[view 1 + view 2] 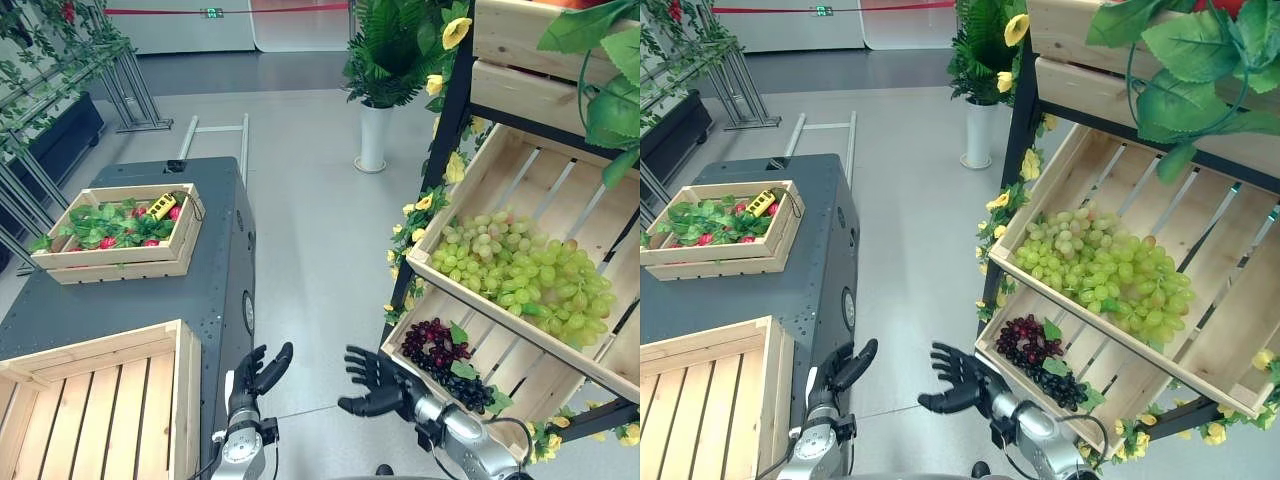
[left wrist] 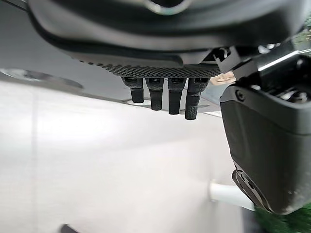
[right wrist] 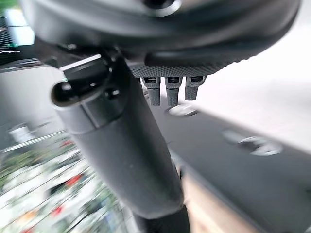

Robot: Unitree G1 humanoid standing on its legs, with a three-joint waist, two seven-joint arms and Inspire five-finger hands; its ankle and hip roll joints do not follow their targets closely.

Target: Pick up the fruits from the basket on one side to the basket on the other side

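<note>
Nearest, the left hand [image 1: 258, 377] and right hand [image 1: 378, 385] hover over open floor with fingers spread and empty, the empty wooden crate [image 1: 95, 400] on the dark table [image 1: 140, 300] lying just left of the left hand. The dark grapes [image 1: 445, 362] lie in the lower shelf crate [image 1: 520, 385] just right of the right hand, the nearer one. Farther up the slanted shelf sit the green grapes [image 1: 525, 270]; a strawberry crate [image 1: 120, 232] stands at the table's far end.
</note>
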